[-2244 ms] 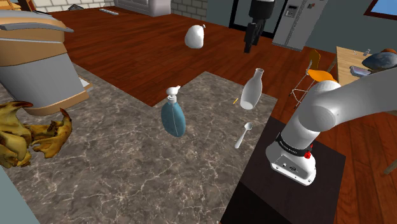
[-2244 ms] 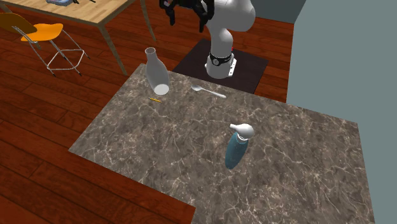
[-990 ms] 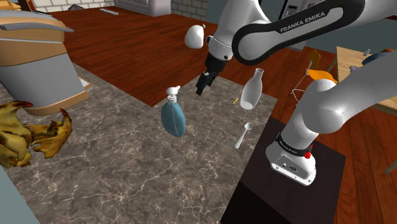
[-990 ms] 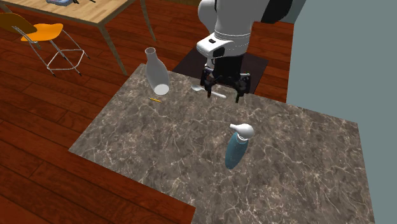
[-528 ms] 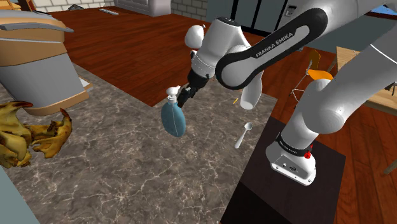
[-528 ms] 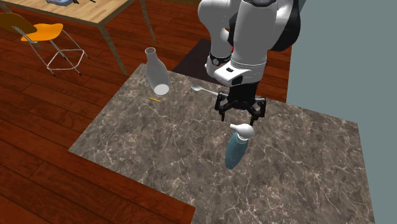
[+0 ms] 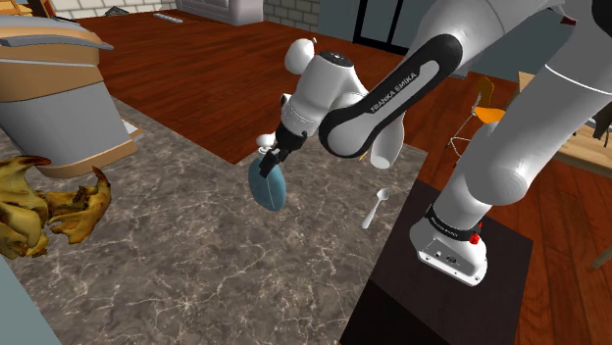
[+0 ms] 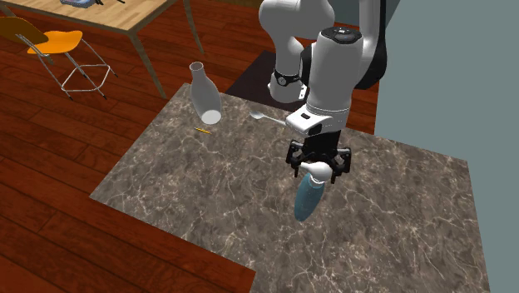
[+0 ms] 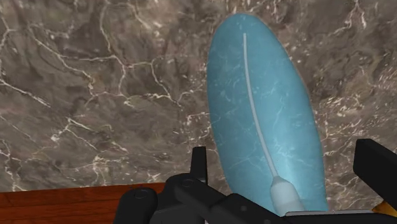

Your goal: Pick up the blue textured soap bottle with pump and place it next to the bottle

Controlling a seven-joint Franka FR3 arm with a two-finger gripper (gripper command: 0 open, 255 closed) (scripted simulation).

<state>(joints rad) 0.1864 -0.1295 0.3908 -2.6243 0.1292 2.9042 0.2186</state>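
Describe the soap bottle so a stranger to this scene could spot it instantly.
On the dark marbled counter, look mid-surface, beneath the black gripper. The soap bottle there is blue with a white pump, unlike the white bottle and spoon nearer the arm's stand.

The dark, white-veined marble desk (image 8: 208, 200) is carrying a blue soap bottle (image 8: 306, 200), which is standing directly under the tool (image 8: 317, 169). A white spoon (image 8: 273, 120) is lying behind the tool, toward the arm's stand. A pale bottle (image 8: 205, 93) is standing well apart from the tool near the desk's corner, with a thin yellow stick (image 8: 202, 131) lying just beside it.
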